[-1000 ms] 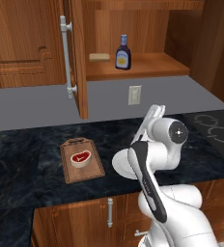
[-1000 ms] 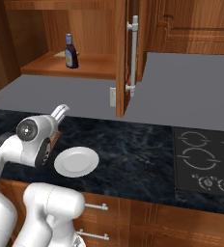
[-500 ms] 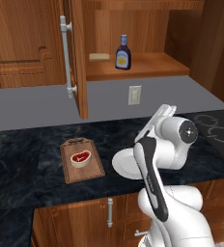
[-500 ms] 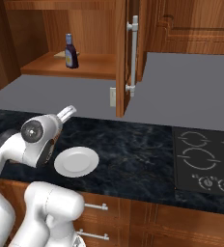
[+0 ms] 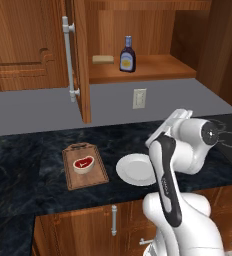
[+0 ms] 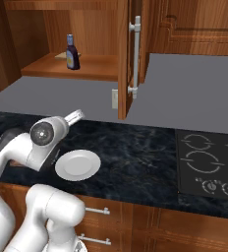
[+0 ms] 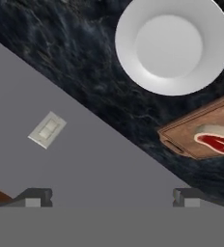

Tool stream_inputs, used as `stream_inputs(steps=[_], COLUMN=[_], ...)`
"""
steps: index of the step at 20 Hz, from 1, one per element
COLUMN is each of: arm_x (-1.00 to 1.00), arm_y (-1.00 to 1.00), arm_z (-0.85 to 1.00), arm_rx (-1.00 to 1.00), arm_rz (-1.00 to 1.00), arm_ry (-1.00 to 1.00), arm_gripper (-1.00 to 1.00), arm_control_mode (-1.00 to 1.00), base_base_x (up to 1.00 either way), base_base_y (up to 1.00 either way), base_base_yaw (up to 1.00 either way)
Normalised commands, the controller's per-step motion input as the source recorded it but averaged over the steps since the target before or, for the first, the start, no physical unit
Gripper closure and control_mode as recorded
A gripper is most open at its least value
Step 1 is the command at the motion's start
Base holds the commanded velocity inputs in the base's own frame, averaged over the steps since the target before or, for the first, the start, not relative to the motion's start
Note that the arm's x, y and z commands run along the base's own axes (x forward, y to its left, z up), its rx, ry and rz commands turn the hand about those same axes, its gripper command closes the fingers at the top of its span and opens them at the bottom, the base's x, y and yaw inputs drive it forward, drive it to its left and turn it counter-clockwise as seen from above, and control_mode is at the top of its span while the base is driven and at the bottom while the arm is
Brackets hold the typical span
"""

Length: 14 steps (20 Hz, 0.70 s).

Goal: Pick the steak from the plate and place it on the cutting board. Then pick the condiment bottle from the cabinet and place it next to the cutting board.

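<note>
The steak lies on the cutting board at the left of the dark counter; in the hand view the steak sits on the board too. To the board's right stands the bare white plate. My gripper hangs above the plate, near the back wall, open with nothing between its fingertips. The condiment bottle stands upright on the shelf of the open cabinet.
A flat tan block lies on the shelf left of the bottle. The cabinet door juts out toward me with its grey bar handle. A wall outlet sits below the shelf. A cooktop lies to the right.
My arm's elbow and hand have swung a little to the right above the plate. The gripper stays open, and the steak, plate and bottle have not moved.
</note>
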Motion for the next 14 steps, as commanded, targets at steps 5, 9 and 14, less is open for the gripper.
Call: stream_inputs(steps=[5, 9, 14], arm_x=[-0.19, -0.22, -0.21], arm_y=[0.00, 0.00, 0.00], arm_z=[0.04, 0.01, 0.02], arm_rx=[0.22, 0.22, 0.21], arm_rz=[-0.08, -0.09, -0.10], arm_ry=[0.01, 0.00, -0.01], arm_gripper=[-1.00, -1.00, -1.00], arm_control_mode=[-1.00, -1.00, -1.00], base_base_x=[0.00, 0.00, 0.00], base_base_y=[0.00, 0.00, 0.00], base_base_yaw=[0.00, 0.00, 0.00])
